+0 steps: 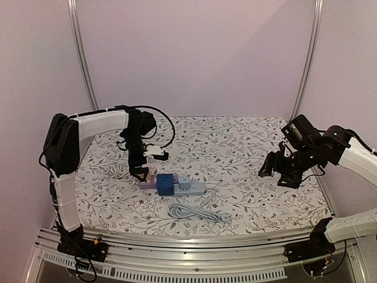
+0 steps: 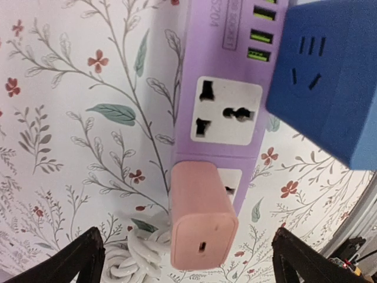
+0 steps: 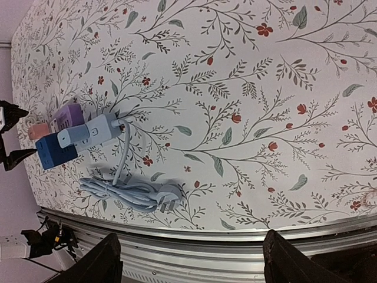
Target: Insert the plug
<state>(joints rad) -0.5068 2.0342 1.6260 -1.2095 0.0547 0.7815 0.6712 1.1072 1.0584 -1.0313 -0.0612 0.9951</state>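
Note:
A pink plug (image 2: 203,221) stands in the end socket of the purple power strip (image 2: 227,76); its prongs are hidden. My left gripper (image 2: 188,259) is open, with the fingers wide apart on either side of the plug and not touching it. In the top view the left gripper (image 1: 139,171) hangs just over the plug (image 1: 152,178) at the strip's left end. My right gripper (image 1: 277,171) is open and empty above the table's right side; it also shows in the right wrist view (image 3: 188,259).
A blue cube adapter (image 2: 330,76) sits next to the purple strip, beside the free socket. A grey-blue strip (image 1: 191,187) lies to its right, with its bundled cable (image 1: 197,213) in front. A white cord coil (image 2: 138,259) lies left of the plug.

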